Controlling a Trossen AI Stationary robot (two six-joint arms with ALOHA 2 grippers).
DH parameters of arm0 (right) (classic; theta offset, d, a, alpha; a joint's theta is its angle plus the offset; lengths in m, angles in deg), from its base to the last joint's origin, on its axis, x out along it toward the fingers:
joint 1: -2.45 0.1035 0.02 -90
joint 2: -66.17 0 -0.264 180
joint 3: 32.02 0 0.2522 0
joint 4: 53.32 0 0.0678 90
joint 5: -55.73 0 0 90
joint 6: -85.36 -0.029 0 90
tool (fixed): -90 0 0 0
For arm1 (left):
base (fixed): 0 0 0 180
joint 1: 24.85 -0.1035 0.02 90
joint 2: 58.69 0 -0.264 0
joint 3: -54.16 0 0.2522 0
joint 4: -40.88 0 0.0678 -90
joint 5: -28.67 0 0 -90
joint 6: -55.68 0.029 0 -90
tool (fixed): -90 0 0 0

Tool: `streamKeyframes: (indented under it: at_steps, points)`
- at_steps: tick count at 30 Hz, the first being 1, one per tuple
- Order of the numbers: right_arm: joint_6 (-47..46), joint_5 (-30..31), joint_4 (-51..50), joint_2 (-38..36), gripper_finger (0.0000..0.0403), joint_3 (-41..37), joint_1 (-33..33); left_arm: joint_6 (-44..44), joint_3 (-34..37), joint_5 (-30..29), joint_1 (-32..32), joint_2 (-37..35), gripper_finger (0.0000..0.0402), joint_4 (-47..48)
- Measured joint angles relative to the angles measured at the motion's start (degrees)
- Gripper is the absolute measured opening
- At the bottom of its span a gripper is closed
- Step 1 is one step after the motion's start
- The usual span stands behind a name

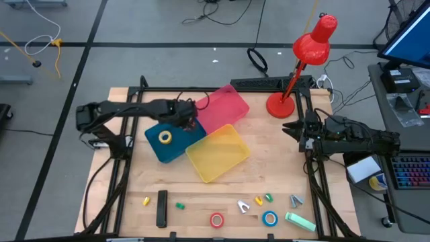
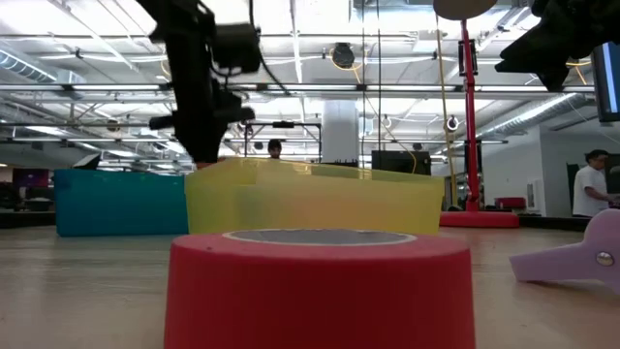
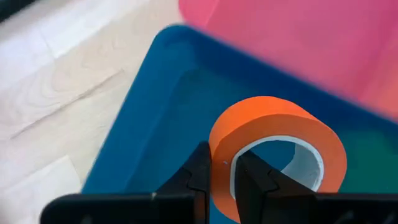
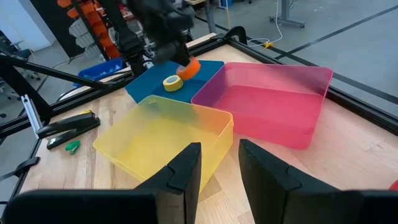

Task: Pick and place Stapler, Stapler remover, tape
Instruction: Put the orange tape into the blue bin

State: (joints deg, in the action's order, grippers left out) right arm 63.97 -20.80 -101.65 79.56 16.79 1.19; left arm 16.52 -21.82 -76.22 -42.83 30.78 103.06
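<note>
My left gripper point(image 1: 190, 121) hangs over the far part of the blue tray point(image 1: 156, 149), shut on an orange tape roll point(image 3: 280, 118) that also shows in the right wrist view point(image 4: 191, 67). A yellow tape roll point(image 1: 164, 137) lies flat on the blue tray's floor. Red tape point(image 1: 216, 220) and blue tape point(image 1: 269, 218) lie flat near the table's front edge, with a black stapler point(image 1: 161, 208) to their left. My right gripper point(image 4: 217, 168) waits at the table's right side, open, nothing between its fingers. My left gripper pinches the orange roll's wall point(image 3: 222, 177) between its two fingers, one finger point(image 3: 252, 174) inside the ring's hole and one point(image 3: 198, 169) outside. The fingers come from above, slanting down. The roll hangs tilted, clear of the blue tray's floor.
A pink tray point(image 1: 225, 107) and a yellow tray point(image 1: 218, 154) sit beside the blue one mid-table. A red desk lamp point(image 1: 299, 67) stands at the far right. Small clips and office items point(image 1: 259, 200), a pale-green object point(image 1: 300, 222) among them, lie along the front edge.
</note>
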Motion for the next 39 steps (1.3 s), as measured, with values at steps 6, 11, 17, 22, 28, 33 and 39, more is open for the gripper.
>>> streamKeyframes:
  at_steps: [6, 11, 17, 22, 28, 33, 39]
  points:
    - [0.0, 0.0, 0.0, 0.0, 0.0100, 0.0, 0.0, 5.0, 0.0, 2.9, -3.7, 5.5, 0.0037, 8.1]
    - [0.0, 0.0, 0.0, 0.0, 0.0100, 0.0, 0.0, 7.7, 0.0, 3.0, -4.0, 7.5, 0.0037, 10.8]
    - [0.0, 0.0, 0.0, 0.0, 0.0100, 0.0, 0.0, 9.3, 0.0, 1.9, -4.3, 7.4, 0.0039, 9.6]
    - [0.0, 0.0, 0.0, 0.0, 0.0100, 0.0, 0.0, 11.6, 0.4, 0.8, -4.3, 7.4, 0.0039, 8.1]
    - [0.0, 0.0, 0.0, 0.0, 0.0100, 0.0, 0.0, 11.9, 2.0, -0.6, -5.0, 7.4, 0.0058, 7.7]
    - [0.0, 0.0, 0.0, 0.0, 0.0100, 0.0, 0.0, 12.1, 2.3, -0.2, -4.9, 7.4, 0.0055, 8.3]
    - [0.0, 0.0, 0.0, 0.0, 0.0100, 0.0, 0.0, 12.1, 2.3, -0.2, -4.4, 7.4, 0.0067, 8.2]
